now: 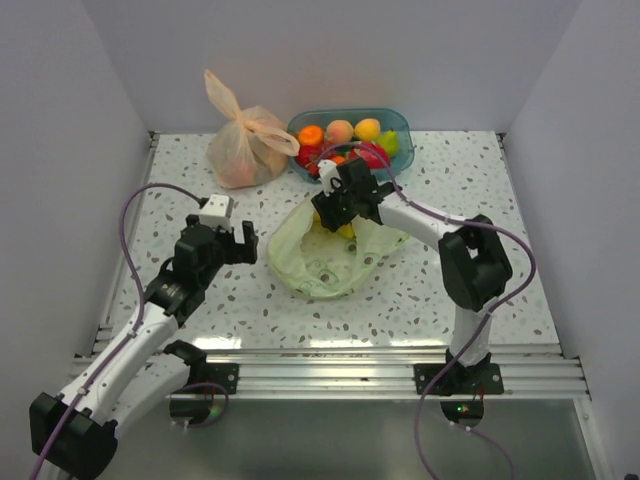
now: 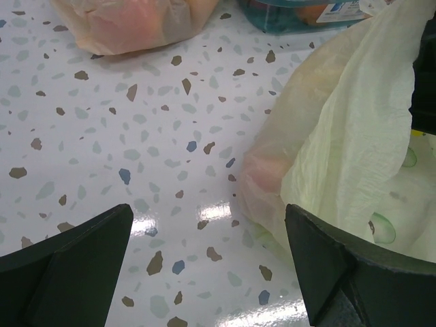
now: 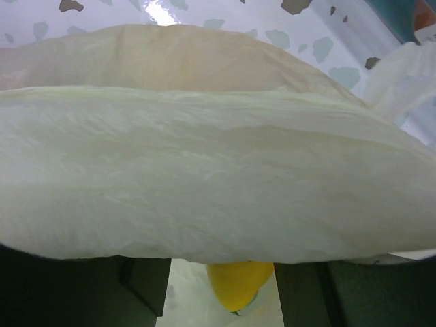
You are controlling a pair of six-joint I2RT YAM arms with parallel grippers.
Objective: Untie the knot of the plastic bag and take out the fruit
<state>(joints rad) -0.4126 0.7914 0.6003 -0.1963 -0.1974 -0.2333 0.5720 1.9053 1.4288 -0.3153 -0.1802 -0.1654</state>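
The pale green plastic bag (image 1: 318,262) lies slack in the middle of the table, and no tied knot shows. My right gripper (image 1: 345,203) is at its far edge, above a yellow fruit (image 1: 346,231). In the right wrist view the bag film (image 3: 218,163) drapes across the fingers. The gripper (image 3: 223,283) is open, with the yellow fruit (image 3: 238,283) between the fingers, close to the right one. My left gripper (image 1: 238,240) is open and empty, left of the bag. In the left wrist view the gripper (image 2: 208,272) is over bare table, with the bag (image 2: 347,136) and a pink-orange fruit (image 2: 262,170) under film to its right.
A peach-orange tied bag (image 1: 245,140) stands at the back left and also shows in the left wrist view (image 2: 129,20). A blue basket (image 1: 400,120) with several fruits stands at the back, just behind my right gripper. White walls close in the table.
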